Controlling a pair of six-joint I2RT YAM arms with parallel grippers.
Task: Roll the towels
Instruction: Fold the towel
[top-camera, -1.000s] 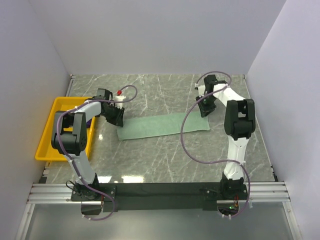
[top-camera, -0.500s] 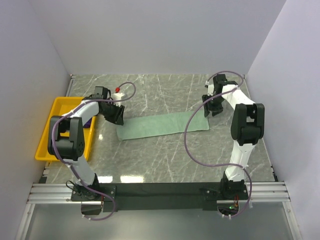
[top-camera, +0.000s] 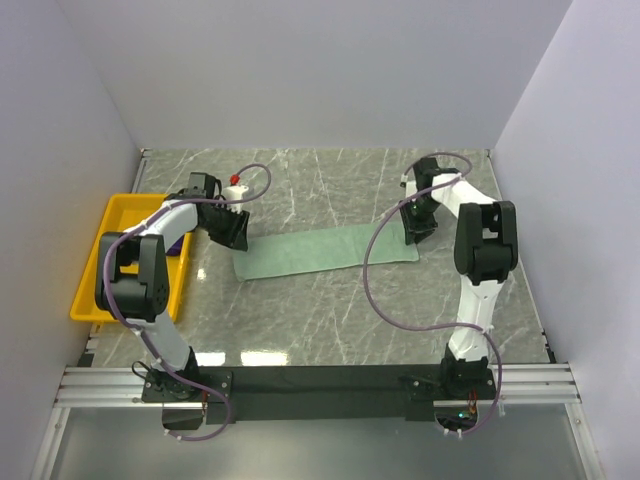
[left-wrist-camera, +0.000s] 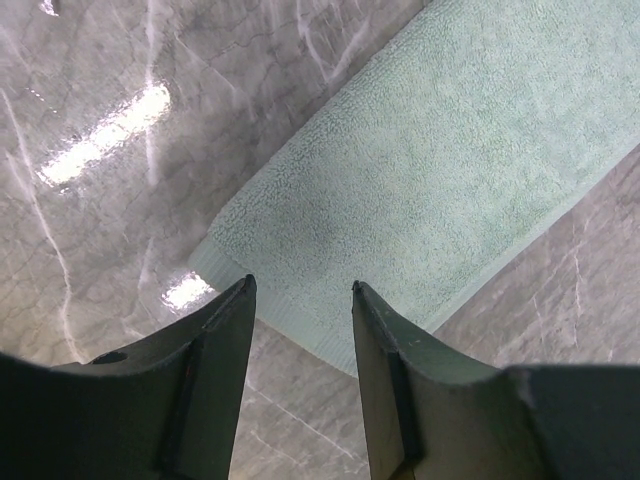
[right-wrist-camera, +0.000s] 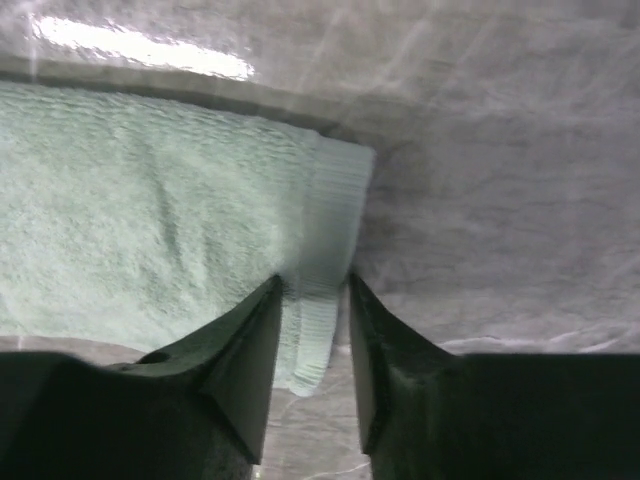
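Mint green towel flat between my jaws.
Yellow tray sits left; my left jaws hang parted over the towel's left end on the marble surface, my right jaws stand narrowly apart astride its right hem.

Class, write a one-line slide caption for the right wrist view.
Right gripper, jaws apart, at the hemmed end of the mint green towel on the marble table.

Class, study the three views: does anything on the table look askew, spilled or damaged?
Nothing looks spilled or damaged. Only the mint towel stands out: it lies flat but slanted, its right end farther back than its left.
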